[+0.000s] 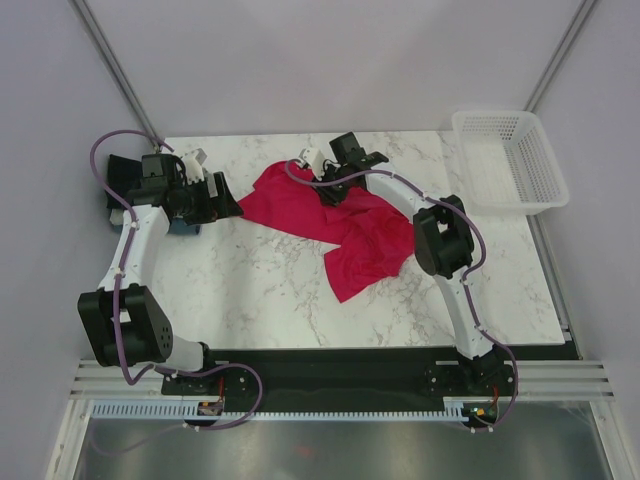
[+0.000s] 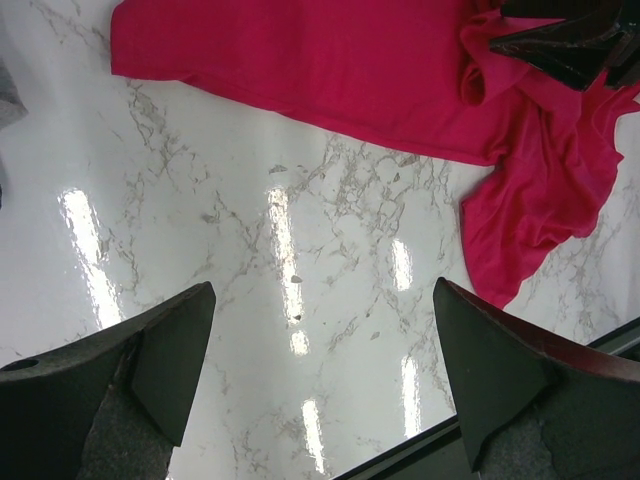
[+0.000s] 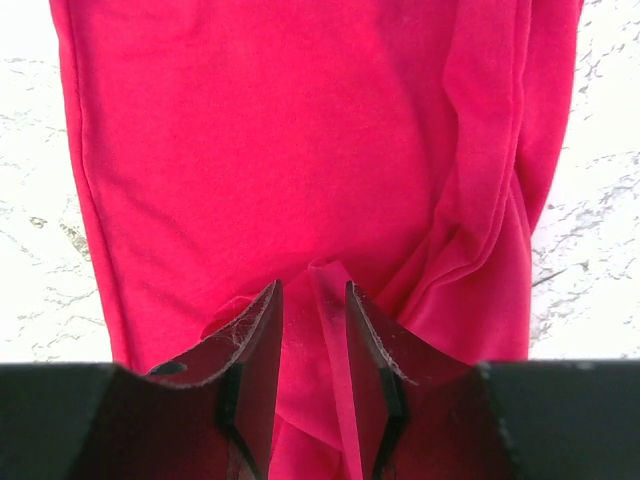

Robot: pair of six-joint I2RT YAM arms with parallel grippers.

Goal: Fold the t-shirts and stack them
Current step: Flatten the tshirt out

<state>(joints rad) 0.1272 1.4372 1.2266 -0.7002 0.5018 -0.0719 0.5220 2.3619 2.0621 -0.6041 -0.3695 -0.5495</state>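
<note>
Your crimson t-shirt lies crumpled mid-table, its long axis slanting from the far edge toward the near right corner. Your right gripper straddles a fold near the shirt's middle. Your left gripper gapes over bare marble beside the shirt, leftward.

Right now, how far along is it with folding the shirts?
Nothing finished shows. The red t-shirt lies crumpled, unfolded, on the table. The right gripper straddles a ridge of it; the left gripper hangs open over marble. Folding and stacking remain.

Crimson t-shirt spread on marble table, right gripper jaws straddling a raised fold of it
</note>
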